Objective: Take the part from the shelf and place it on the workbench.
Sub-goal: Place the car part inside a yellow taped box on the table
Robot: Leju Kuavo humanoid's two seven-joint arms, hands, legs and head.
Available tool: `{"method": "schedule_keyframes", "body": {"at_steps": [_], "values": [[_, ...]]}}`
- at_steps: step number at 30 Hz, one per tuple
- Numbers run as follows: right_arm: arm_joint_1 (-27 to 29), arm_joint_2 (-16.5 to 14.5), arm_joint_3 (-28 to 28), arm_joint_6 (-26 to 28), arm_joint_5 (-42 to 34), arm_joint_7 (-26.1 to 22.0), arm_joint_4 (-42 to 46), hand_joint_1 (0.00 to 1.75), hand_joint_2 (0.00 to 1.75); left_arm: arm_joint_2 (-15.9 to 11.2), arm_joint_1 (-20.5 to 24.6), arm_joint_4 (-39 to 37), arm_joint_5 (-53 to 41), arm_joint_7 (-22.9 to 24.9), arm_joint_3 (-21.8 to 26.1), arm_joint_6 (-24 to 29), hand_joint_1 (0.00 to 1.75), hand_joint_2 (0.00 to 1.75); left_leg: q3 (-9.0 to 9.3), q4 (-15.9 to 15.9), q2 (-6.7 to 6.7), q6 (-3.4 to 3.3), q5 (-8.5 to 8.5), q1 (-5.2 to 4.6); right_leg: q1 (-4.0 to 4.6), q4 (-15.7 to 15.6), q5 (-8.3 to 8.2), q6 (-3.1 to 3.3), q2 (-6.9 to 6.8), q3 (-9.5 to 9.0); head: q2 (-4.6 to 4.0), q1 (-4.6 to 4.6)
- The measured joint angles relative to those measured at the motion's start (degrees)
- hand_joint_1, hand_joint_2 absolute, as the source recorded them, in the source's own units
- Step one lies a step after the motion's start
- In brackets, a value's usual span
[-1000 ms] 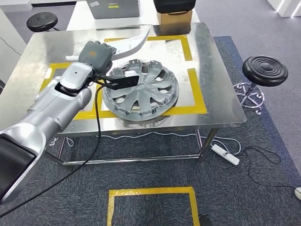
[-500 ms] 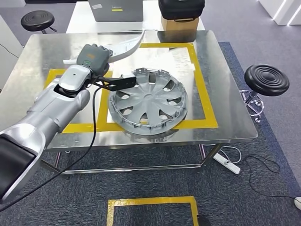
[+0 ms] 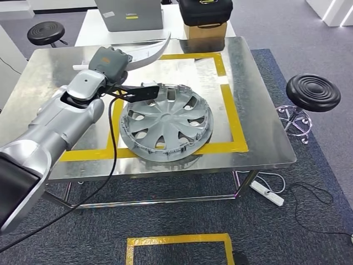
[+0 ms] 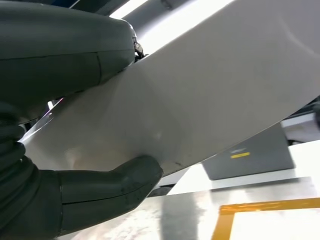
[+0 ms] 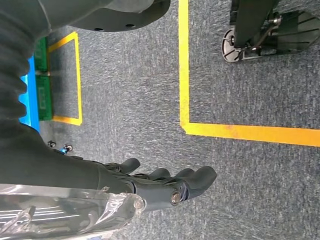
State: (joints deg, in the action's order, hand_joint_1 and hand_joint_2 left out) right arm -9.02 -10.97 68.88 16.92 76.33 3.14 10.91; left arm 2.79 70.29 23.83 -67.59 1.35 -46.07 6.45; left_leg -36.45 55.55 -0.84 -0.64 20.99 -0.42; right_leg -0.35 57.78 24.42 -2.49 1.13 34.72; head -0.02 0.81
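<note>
Thumb and fingers (image 4: 113,187) of the left hand (image 3: 109,65) clamp a curved silver trim part (image 3: 150,51), holding it above the metal workbench (image 3: 258,127), behind the wheel cover (image 3: 166,122). The right hand (image 5: 166,185) hangs over grey carpet (image 5: 245,75), fingers loosely extended, holding nothing.

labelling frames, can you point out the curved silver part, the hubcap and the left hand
curved silver part (image 3: 151,51), head view, on its curved middle
hubcap (image 3: 166,118), head view, on its hub
left hand (image 3: 109,63), head view, on the grey back

empty robot hand (image 5: 166,185) over taped carpet (image 5: 132,90)
</note>
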Motion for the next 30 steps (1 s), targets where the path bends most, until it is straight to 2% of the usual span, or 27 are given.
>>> {"method": "schedule_keyframes", "body": {"at_steps": [4,6,18,25,28,29,30], "values": [[-0.1,0.0,0.0,0.0,0.2,0.2,0.0,0.00,1.75,-1.1,0.1,-1.1,-0.2,1.2,0.7,-0.8,1.75,1.75,0.07,-0.3,0.06,1.51,-0.26,0.24,0.23,0.0,-0.05,0.36,-0.01,0.04,0.00,0.03],[-0.2,0.0,0.0,0.0,0.4,0.3,0.0,0.00,1.75,-2.0,0.2,-1.8,-0.3,2.0,1.0,-1.1,1.75,1.75,0.07,-0.4,0.06,1.91,-0.28,0.33,0.29,0.1,-0.08,0.50,-0.03,0.04,0.00,0.04],[-0.4,0.0,-0.1,0.0,1.2,0.8,0.0,0.00,1.75,-8.4,0.4,-5.2,-1.0,5.5,2.7,-1.0,1.75,1.75,0.03,-0.3,0.05,1.89,-0.39,0.25,0.18,-0.1,-0.30,0.50,-0.15,-0.06,0.00,0.04],[-0.6,0.0,-0.1,0.0,1.4,0.9,0.0,0.00,1.75,-10.0,0.2,-6.0,-0.8,5.3,3.6,0.3,1.75,1.75,0.00,-0.3,0.03,1.88,-0.39,0.23,0.16,-0.1,-0.30,0.50,-0.21,-0.07,0.00,0.04],[-0.6,0.0,-0.1,0.0,1.4,0.9,0.0,0.00,0.44,-10.3,0.0,-6.1,-0.7,4.6,3.8,0.7,0.44,1.75,0.00,-0.3,0.03,1.88,-0.39,0.23,0.16,-0.1,-0.31,0.50,-0.21,-0.07,0.00,0.03],[-0.6,0.0,-0.1,0.0,1.4,0.9,0.0,0.00,0.00,-10.3,0.0,-6.2,-0.6,4.1,3.8,0.9,0.00,1.31,0.00,-0.3,0.03,1.88,-0.39,0.23,0.16,-0.1,-0.31,0.50,-0.20,-0.07,0.00,0.03],[-0.6,0.0,-0.1,0.0,1.4,0.9,0.0,0.00,0.00,-10.4,-0.1,-6.2,-0.4,3.5,3.8,1.2,0.00,0.87,0.00,-0.3,0.03,1.88,-0.39,0.22,0.16,-0.1,-0.31,0.50,-0.20,-0.07,0.00,0.03]]}}
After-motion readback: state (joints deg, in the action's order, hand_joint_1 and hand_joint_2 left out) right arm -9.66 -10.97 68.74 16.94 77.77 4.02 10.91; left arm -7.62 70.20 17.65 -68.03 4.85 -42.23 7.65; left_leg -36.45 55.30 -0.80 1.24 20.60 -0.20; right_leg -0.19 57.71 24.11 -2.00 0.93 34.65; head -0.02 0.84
